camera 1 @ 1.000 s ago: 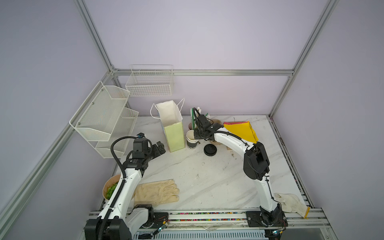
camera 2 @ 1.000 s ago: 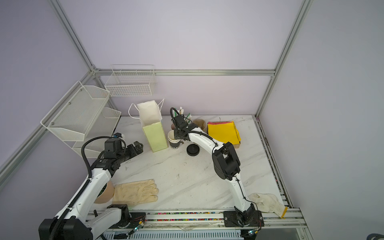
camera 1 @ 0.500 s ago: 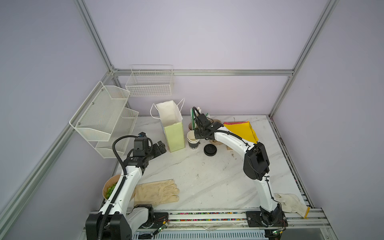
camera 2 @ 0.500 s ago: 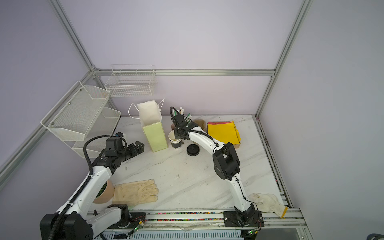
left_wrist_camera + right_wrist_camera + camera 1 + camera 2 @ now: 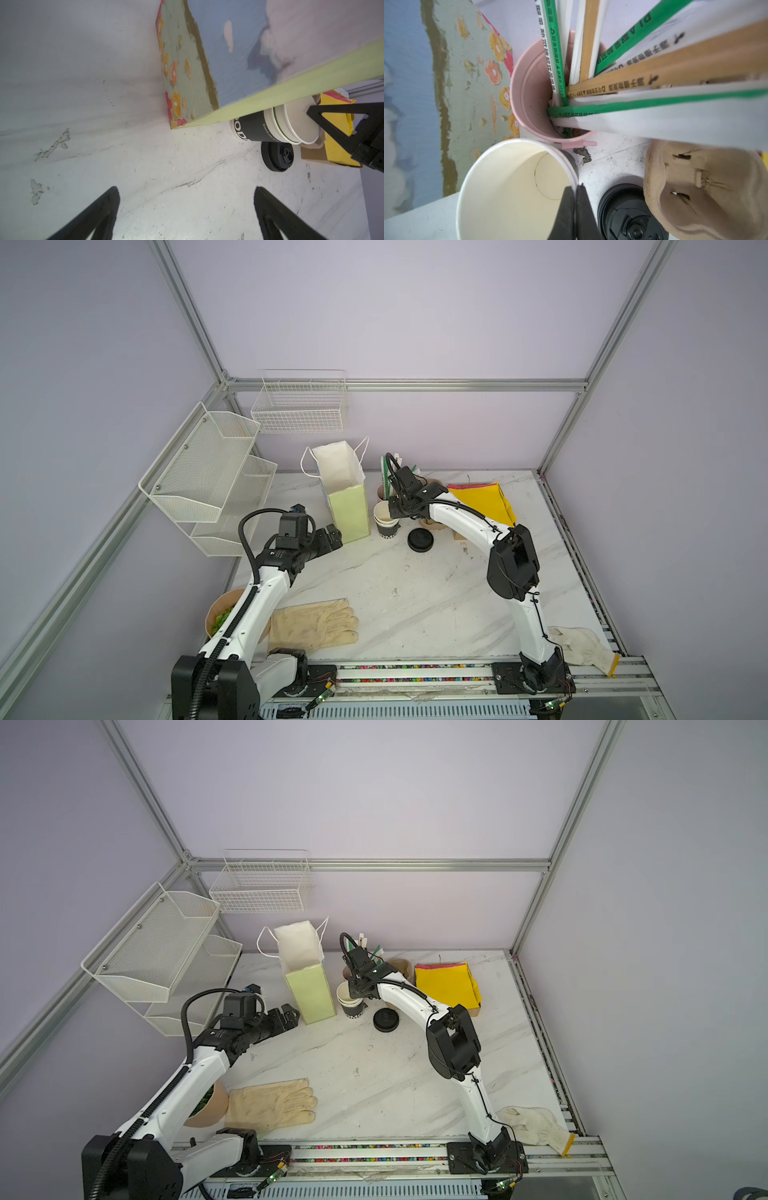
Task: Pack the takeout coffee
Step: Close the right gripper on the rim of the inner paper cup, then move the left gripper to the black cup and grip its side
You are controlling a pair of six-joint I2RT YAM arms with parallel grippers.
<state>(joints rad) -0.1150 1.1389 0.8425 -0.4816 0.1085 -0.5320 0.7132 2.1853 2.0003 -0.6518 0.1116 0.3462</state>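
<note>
Takeout coffee cup (image 5: 381, 511) (image 5: 345, 992) sits lidless, nested in a black cup (image 5: 388, 533) beside the green bag (image 5: 351, 512) in both top views, its black lid (image 5: 420, 540) lying on the table nearby. In the left wrist view, the left gripper (image 5: 185, 189) is spread wide and holds nothing. In the right wrist view, the right gripper (image 5: 574, 188) pinches the cup's rim.
</note>
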